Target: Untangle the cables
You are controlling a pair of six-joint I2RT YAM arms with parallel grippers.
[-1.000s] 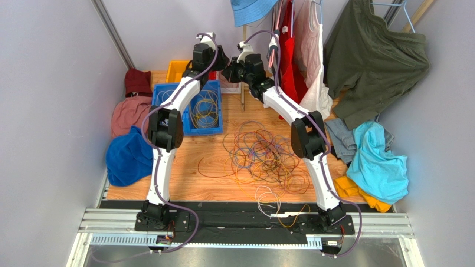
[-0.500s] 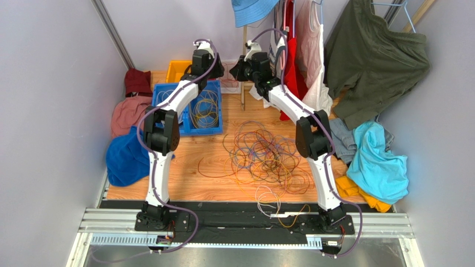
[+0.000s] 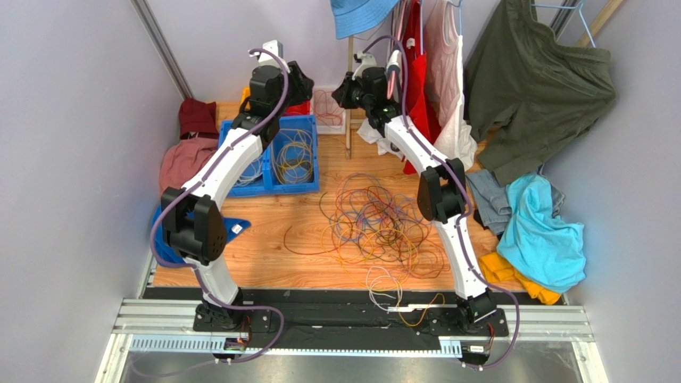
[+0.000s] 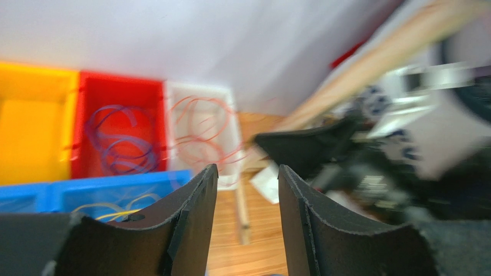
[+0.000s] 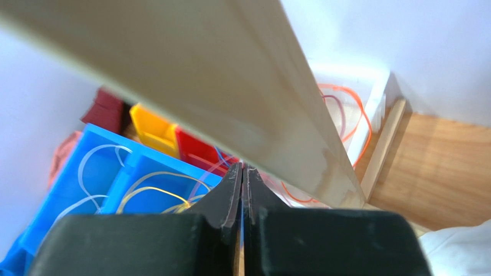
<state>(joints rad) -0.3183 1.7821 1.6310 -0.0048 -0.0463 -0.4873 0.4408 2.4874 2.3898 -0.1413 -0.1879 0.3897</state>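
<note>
The cables (image 3: 377,221) lie in a loose tangle of orange, brown, purple and white loops on the wooden table, between the two arms. Both grippers are raised at the far end, over the bins. My left gripper (image 3: 302,80) (image 4: 246,175) stands open with nothing between its fingers. My right gripper (image 3: 342,89) (image 5: 242,167) is shut, jaws pressed together, just in front of a wooden pole (image 5: 242,86). A pale purple strand (image 5: 210,169) runs up to its tips; whether it is pinched I cannot tell.
A blue bin (image 3: 276,177) (image 5: 86,190) holds yellow and white wires. A red bin (image 4: 118,92) holds purple wires, a white bin (image 4: 227,98) (image 5: 374,109) red and orange ones, beside a yellow bin (image 4: 31,126). Clothes hang at the back and lie along both sides.
The two grippers, close together a second ago, have drawn apart. The left arm's elbow has swung out to the left. The right gripper has moved back towards the wall.
</note>
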